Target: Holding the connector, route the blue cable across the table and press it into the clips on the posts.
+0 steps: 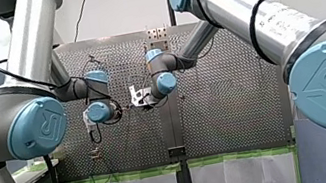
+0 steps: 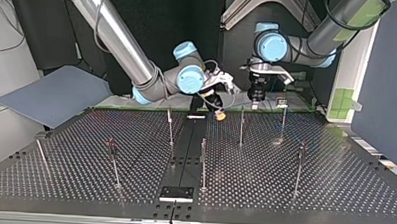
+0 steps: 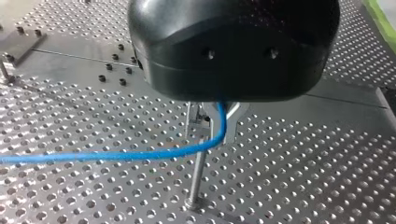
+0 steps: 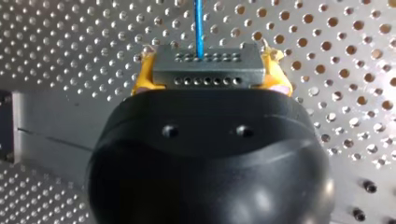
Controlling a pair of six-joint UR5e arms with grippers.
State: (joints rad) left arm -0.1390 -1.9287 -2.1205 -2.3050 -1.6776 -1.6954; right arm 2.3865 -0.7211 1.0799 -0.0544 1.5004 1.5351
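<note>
Perforated surface behind, arms meeting mid-view. Top view: posts stand waiting. Left wrist: blue cable runs from the left gripper, grip unclear. Right wrist: right gripper clamps the connector. Early routing, I'd say; next, lower the cable onto a post.

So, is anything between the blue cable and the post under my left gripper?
Nothing visible does: the blue cable comes out under my left gripper right at the top of the post.

- Two robot arms, my right arm and my left arm, above one perforated table.
- Seven thin posts counted in the top view.
- One blue cable.
- One grey connector.
</note>
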